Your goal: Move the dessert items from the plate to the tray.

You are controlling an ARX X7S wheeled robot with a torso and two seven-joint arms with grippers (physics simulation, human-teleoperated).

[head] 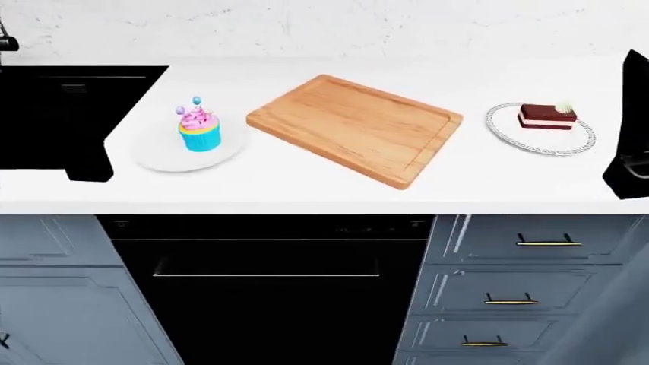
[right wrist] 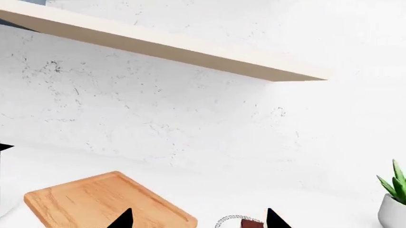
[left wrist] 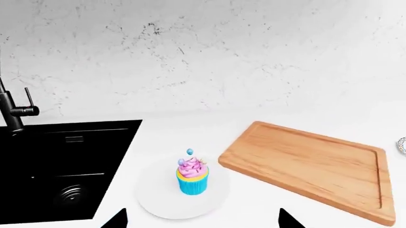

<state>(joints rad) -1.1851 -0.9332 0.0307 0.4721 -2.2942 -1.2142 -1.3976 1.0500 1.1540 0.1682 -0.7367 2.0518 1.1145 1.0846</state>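
Observation:
The blue-wrapped cupcake [head: 199, 129] with pink frosting stands on a white plate [head: 163, 160] left of the wooden tray [head: 355, 128]. The chocolate cake slice [head: 548, 116] lies on a patterned plate [head: 507, 131] right of the tray. In the left wrist view the cupcake [left wrist: 192, 176] stands ahead of my left gripper [left wrist: 201, 223], which is open and empty, short of the plate [left wrist: 159, 199]. My right gripper [right wrist: 198, 222] is open and empty, with the cake slice [right wrist: 252, 223] just showing between its fingertips and the tray [right wrist: 95, 202] beside it.
A black sink [head: 61, 114] with a dark faucet [left wrist: 13, 109] lies left of the cupcake plate. A potted plant [right wrist: 393, 199] stands to the far right, and a wall shelf [right wrist: 159, 45] hangs above. My right arm [head: 634, 152] shows at the counter's right edge.

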